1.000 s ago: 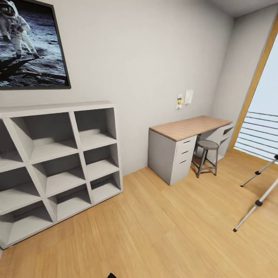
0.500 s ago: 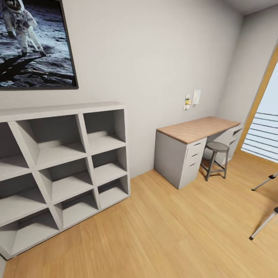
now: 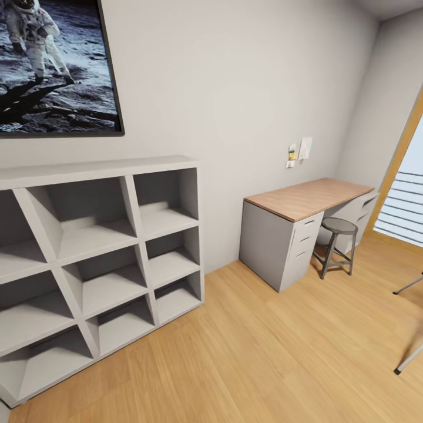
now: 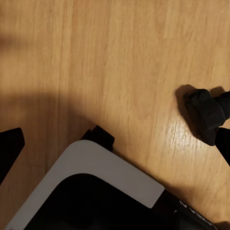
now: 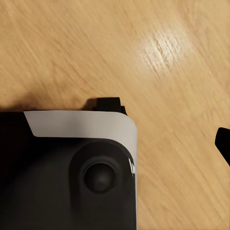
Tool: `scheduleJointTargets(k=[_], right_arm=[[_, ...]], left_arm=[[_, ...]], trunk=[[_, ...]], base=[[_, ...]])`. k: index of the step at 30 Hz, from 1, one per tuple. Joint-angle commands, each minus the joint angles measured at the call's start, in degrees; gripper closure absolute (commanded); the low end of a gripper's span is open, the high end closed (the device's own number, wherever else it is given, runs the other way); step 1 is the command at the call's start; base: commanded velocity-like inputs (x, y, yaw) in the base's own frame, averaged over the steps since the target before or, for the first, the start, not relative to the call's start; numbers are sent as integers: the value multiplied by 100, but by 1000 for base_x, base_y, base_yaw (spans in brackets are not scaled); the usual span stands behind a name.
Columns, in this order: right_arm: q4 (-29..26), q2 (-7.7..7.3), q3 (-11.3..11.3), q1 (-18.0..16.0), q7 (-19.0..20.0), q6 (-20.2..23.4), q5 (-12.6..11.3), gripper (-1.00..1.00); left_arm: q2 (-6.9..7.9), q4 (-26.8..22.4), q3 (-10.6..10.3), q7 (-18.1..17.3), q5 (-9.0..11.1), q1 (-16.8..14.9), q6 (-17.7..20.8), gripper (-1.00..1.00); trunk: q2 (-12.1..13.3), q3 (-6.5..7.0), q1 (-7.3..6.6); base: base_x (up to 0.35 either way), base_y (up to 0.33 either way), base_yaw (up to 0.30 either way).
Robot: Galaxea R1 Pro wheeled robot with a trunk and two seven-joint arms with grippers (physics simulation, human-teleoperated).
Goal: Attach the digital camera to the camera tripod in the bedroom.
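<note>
Two silver legs of the camera tripod (image 3: 409, 286) poke in at the right edge of the head view, standing on the wood plank floor (image 3: 282, 352) of the bedroom; its head is out of view. The digital camera is on the floor at the right edge of the left wrist view. In the left wrist view my left gripper (image 4: 115, 148) is open over the floor, its black fingertips (image 4: 9, 148) at both edges with nothing between them. The right wrist view has one black fingertip (image 5: 223, 143) of my right gripper (image 5: 115, 143) at the edge, spread wide above the floor.
A grey open-cubby shelf (image 3: 94, 258) stands against the left wall under a moon-landing picture (image 3: 56, 64). A wood-topped grey desk (image 3: 308, 197) with a round grey stool (image 3: 339, 238) sits at the back right, beside the window with railing bars (image 3: 402, 208). My white and black base (image 4: 91, 191) is below the wrists.
The head view has turned left, so shelf, desk and stool slide right in the picture and the tripod legs have slipped almost out at the right edge.
</note>
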Motion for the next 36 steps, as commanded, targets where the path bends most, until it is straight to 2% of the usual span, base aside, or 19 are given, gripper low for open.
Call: scheduleJointTargets(k=[1, 8, 17, 25, 36], right_arm=[[-13, 2, -15, 0, -7, 35, 11, -100], [-13, 2, -13, 0, -14, 29, 6, -100], [-13, 2, -8, 0, -16, 17, 4, -100], [-13, -6, -14, 0, -2, -6, 4, -100], [-13, 2, -20, 0, -27, 7, 4, -100]], left_arm=[[0, -17, 2, 20, 38, 1, 28, -100], [-1, -22, -4, 10, 27, 1, 28, -100], [-53, -147, -8, -3, 17, 1, 28, -100], [-61, -145, -15, -2, 16, 1, 28, -100], [-54, -144, -18, -2, 16, 1, 28, -100]], trunk=[[-3, -6, 0], [-3, -6, 0], [-3, -6, 0], [-3, -6, 0], [-3, -6, 0]], base=[[9, 10, 0], [4, 4, 0], [-149, 169, 0], [-16, 29, -6], [-1, 1, -189]])
